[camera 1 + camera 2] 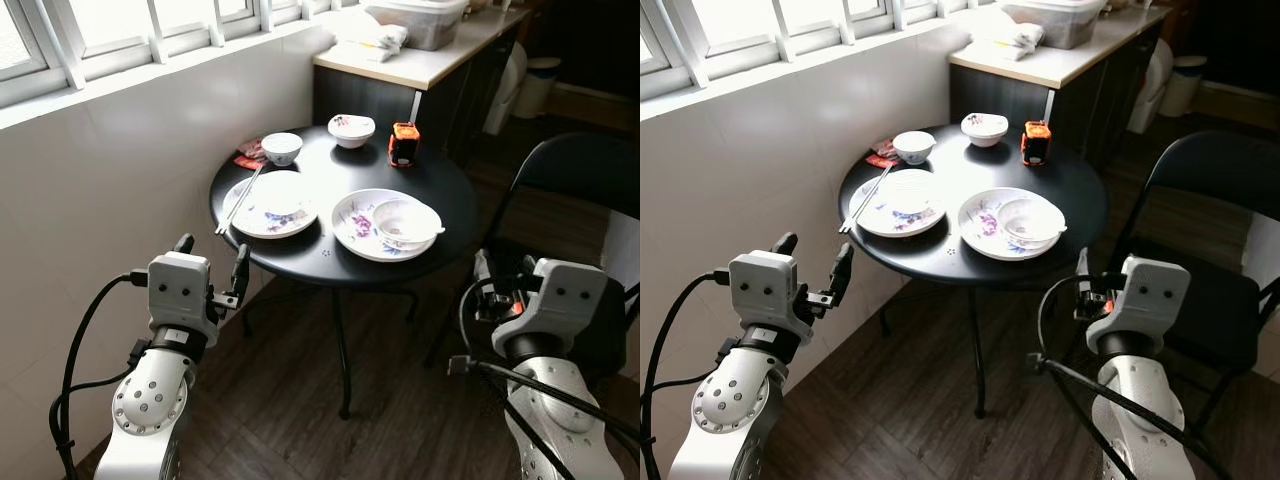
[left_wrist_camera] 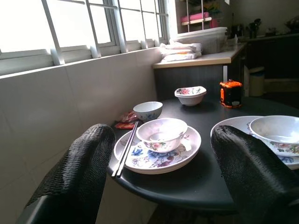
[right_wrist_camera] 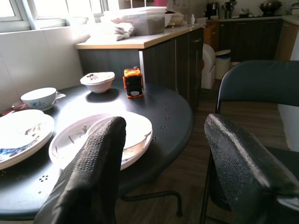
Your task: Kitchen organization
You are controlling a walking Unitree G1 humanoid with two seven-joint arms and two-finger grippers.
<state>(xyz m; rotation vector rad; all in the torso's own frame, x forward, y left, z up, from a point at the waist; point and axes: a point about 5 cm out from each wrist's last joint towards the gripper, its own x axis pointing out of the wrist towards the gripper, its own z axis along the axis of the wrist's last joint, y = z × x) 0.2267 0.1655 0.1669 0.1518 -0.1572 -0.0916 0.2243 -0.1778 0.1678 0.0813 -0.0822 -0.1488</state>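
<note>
Round black table (image 1: pixel 440 190); floral plate (image 1: pixel 270 212) beyond left end effector (image 1: pixel 212 272)

the red packet (image 1: pixel 250 155) lies beside the small bowl (image 1: pixel 282 147), its print unreadable.

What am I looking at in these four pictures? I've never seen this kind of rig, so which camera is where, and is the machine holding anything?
It is a humanoid robot standing before a round black table. The two wide pictures come from a stereo camera on its head, looking down. The other two come from cameras on its wrists, looking out between each gripper's black fingers. The left gripper and right gripper are both raised, open and hold nothing. On the table lie two flowered plates, each with a bowl on it: the left plate also carries chopsticks; the right plate is nearer the chair. Behind them stand two small bowls and an orange-and-black object.
</note>
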